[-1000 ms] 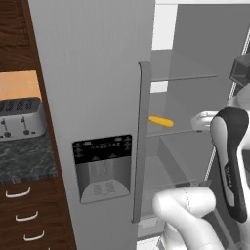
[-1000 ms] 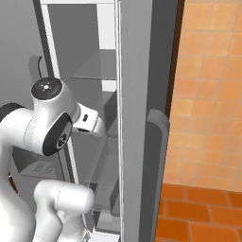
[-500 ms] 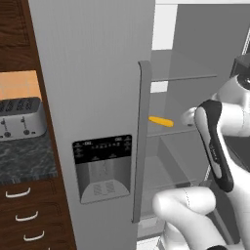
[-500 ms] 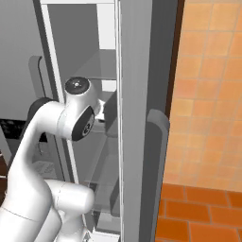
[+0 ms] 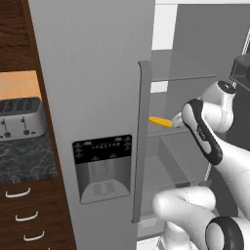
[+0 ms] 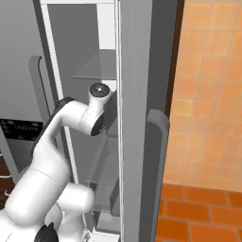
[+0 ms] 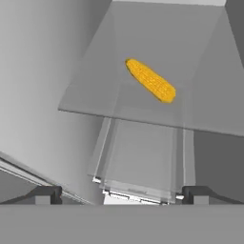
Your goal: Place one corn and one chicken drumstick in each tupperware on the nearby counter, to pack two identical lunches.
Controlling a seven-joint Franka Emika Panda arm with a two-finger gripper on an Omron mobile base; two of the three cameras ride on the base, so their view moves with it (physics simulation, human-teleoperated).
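Observation:
A plain yellow-orange corn [image 7: 150, 80] lies at an angle on a glass shelf [image 7: 95, 102] inside the open fridge. From the left base camera the corn [image 5: 160, 120] pokes out past the closed door's edge, with my white hand right beside it. In the hand view my gripper [image 7: 121, 196] is open, its two dark fingertips [image 7: 45, 194] far apart, nothing between them, a short way back from the corn. The dark marbled counter [image 5: 22, 158] lies left of the fridge. The chicken drumstick and the tupperware are out of view.
The fridge's closed left door [image 5: 97, 97] with its dispenser panel [image 5: 102, 166] stands beside my arm. The open right door [image 6: 142, 118] hems the arm in on the other side. A silver toaster [image 5: 19, 117] sits on the counter above drawers [image 5: 18, 193]. A clear bin [image 7: 138, 157] lies under the shelf.
My arm has swung left and forward into the fridge, bringing the hand up close to the corn on the shelf. The gripper has stayed open and the corn has not moved.

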